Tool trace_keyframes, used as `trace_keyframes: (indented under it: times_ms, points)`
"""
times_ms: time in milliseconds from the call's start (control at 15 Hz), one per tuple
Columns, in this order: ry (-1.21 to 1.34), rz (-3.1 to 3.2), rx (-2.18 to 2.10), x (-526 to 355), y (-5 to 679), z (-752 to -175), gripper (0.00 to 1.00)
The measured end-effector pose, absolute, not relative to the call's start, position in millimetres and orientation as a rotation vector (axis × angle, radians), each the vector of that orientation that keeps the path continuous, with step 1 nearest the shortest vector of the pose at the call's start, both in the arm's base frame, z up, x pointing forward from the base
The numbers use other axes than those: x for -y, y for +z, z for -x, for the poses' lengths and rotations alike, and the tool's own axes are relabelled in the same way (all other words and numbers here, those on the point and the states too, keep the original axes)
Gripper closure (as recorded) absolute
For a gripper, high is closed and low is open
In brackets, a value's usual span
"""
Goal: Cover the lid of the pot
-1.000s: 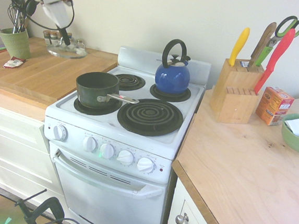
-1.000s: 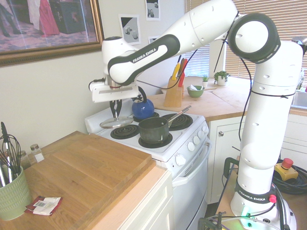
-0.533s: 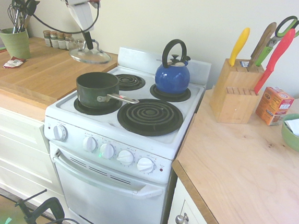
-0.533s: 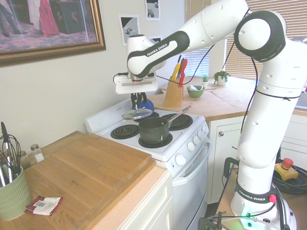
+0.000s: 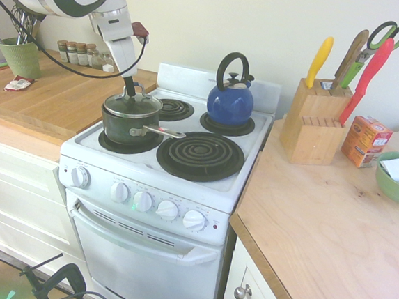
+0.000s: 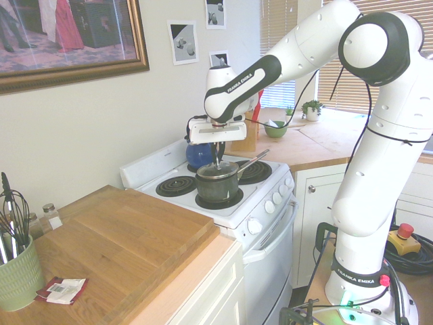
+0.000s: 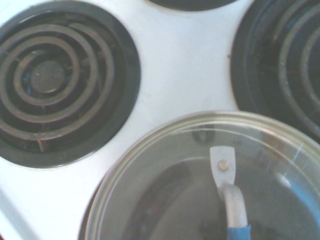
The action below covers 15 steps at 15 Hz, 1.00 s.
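Observation:
On the stove's front left burner stands the dark pot [image 5: 126, 123], its long silver handle [image 5: 165, 131] pointing right. The glass lid [image 5: 133, 105] with its metal rim lies level at the pot's rim and covers the opening. I cannot tell whether it rests there with its full weight. My gripper [image 5: 130, 91] comes straight down onto the lid's top handle and is shut on it. In the second exterior view the gripper [image 6: 215, 158] stands above the lid [image 6: 218, 170] and the pot [image 6: 218, 187]. The wrist view shows the lid [image 7: 175, 180] from above, with dark pot beneath the glass.
A blue kettle [image 5: 229, 101] sits on the back right burner. Two coil burners [image 5: 200, 154] are bare. A knife block [image 5: 315, 122], an orange box [image 5: 365, 140] and a green bowl [image 5: 397, 178] stand on the right counter. A green utensil cup [image 5: 19, 57] and spice jars [image 5: 79, 51] are on the left counter.
The arm has carried the lid from above the left wooden counter to the right and down onto the pot's rim. The pot and kettle have not moved.

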<state>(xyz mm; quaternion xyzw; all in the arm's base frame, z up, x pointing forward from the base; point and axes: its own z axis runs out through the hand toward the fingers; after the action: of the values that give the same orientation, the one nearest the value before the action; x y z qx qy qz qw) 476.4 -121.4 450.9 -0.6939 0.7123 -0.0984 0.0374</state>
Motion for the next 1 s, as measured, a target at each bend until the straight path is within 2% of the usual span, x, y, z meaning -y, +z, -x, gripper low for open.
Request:
trace_keyframes:
  times_ms: [1000]
  points:
    - [-0.344,2.165,-2.138,105.7,445.1,-474.2,1.00]
